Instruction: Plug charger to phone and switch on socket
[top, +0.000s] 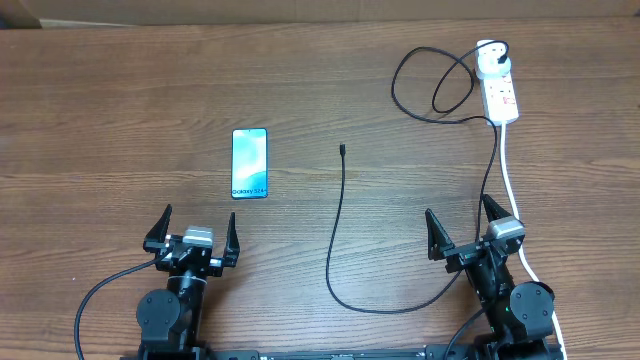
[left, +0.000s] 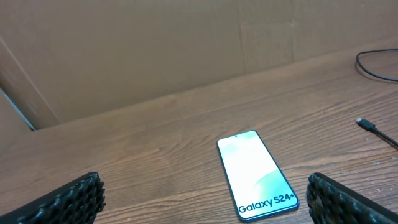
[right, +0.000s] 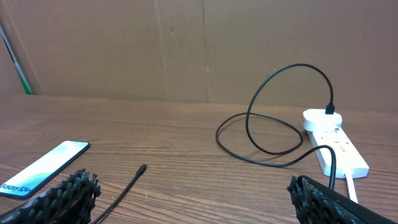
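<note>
We judged that no step was done yet: the charger (top: 337, 230) lay loose on the tabletop (top: 120, 120), its tip apart from the phone (top: 250, 163), its other end in the socket (top: 501, 95). Next, one tool had to pinch the cable just behind the tip. The left tool (top: 200, 212) and the right tool (top: 458, 206) stood wide open, holding nothing.

Slim rectangular phone (top: 250, 163): screen was bright teal-blue, paler toward one end, dark lettering along edge. Long thin charger cable (top: 340, 200): black throughout. Elongated plastic power strip (top: 510, 110): white, was marked red on top. Wooden table (top: 120, 120): brown, streaked grain. Cardboard backdrop (left: 155, 50): plain tan.
</note>
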